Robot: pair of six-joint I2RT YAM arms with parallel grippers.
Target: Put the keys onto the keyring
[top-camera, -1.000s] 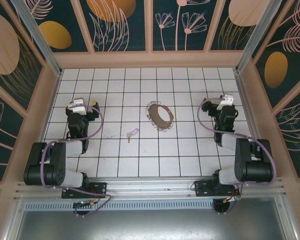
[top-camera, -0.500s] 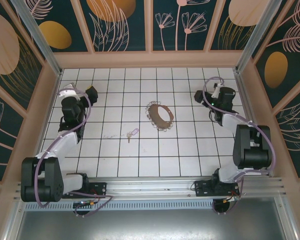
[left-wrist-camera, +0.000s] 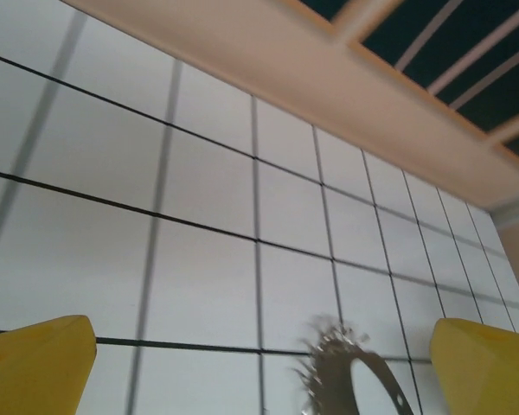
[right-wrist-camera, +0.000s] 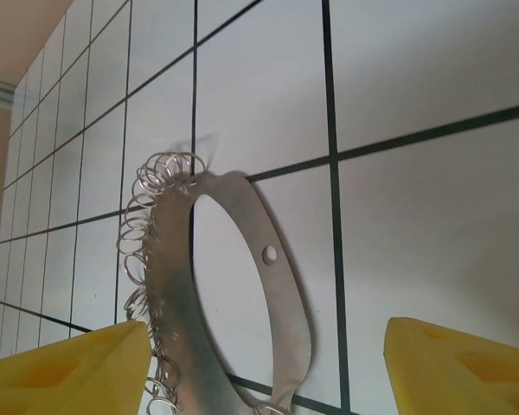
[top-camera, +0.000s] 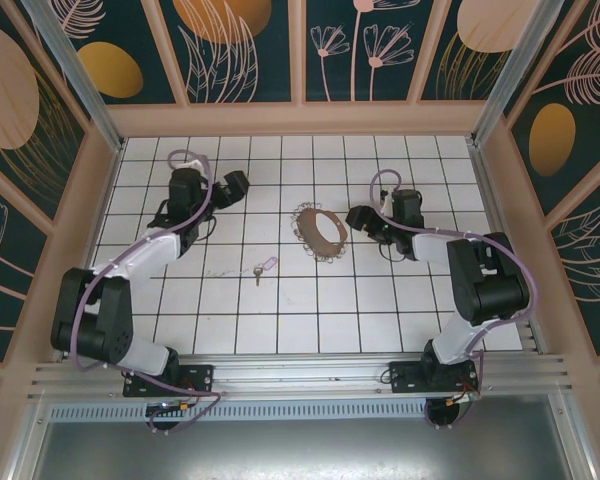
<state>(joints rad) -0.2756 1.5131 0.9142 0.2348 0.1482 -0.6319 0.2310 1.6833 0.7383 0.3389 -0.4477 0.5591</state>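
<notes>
Just below centre in the top view, on the white tiled table [top-camera: 280, 320]: one tiny silvery-brass key with a lilac plastic tag [top-camera: 263, 268], touching nothing else. Up and right of it: one large thin brownish metal ring fringed with small wire loops [top-camera: 320, 230]. My right claw [top-camera: 360, 218] is just right of the ring, its yellow fingers spread wide. My left claw [top-camera: 232, 187] is upper left, well apart from the ring and likewise spread.
</notes>
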